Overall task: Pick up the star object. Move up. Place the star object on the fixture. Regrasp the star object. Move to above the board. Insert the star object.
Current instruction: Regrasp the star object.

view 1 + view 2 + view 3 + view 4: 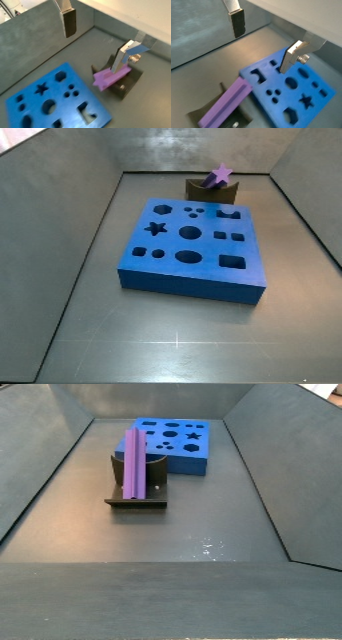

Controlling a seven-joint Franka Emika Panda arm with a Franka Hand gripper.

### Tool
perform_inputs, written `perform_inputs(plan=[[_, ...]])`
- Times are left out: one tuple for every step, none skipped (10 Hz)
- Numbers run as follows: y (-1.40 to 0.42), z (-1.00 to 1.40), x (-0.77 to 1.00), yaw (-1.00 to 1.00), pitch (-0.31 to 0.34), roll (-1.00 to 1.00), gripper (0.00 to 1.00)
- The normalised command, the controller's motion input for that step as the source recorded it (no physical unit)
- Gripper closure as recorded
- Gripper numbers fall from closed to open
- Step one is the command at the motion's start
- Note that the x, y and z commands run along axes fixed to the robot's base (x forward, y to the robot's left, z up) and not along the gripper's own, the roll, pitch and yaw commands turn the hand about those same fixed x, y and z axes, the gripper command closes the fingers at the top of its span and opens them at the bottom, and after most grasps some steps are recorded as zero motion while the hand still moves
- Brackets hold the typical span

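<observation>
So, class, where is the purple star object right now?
The star object lies on the fixture beside the board; the gripper, fingers open, is above it.

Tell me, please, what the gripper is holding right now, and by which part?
Nothing: the gripper is open above the floor, while the star object rests on the fixture.

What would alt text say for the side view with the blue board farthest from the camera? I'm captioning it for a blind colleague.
A long purple star object lies across the dark fixture on a grey walled floor, with the blue board of cut-out holes just behind it. The gripper is not visible in this side view.
</observation>
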Motion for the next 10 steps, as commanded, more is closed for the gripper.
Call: perform_inputs(plan=[[-0.02, 0.01, 0.0, 0.03, 0.002, 1.0, 0.0], [-0.02, 0.01, 0.0, 0.03, 0.002, 1.0, 0.0], [-0.02, 0.01, 0.0, 0.03, 0.008, 1.0, 0.0], [-0.02, 0.01, 0.01, 0.03, 0.012, 1.0, 0.0], [-0.02, 0.0, 0.02, 0.03, 0.022, 1.0, 0.0], [-0.02, 0.0, 0.03, 0.04, 0.029, 1.0, 0.0], [-0.03, 0.0, 0.04, 0.04, 0.039, 1.0, 0.0], [-0.03, 0.0, 0.05, 0.04, 0.051, 1.0, 0.0], [-0.03, 0.0, 0.07, 0.05, 0.072, 1.0, 0.0], [-0.04, 0.0, 0.08, 0.06, 0.091, 1.0, 0.0]])
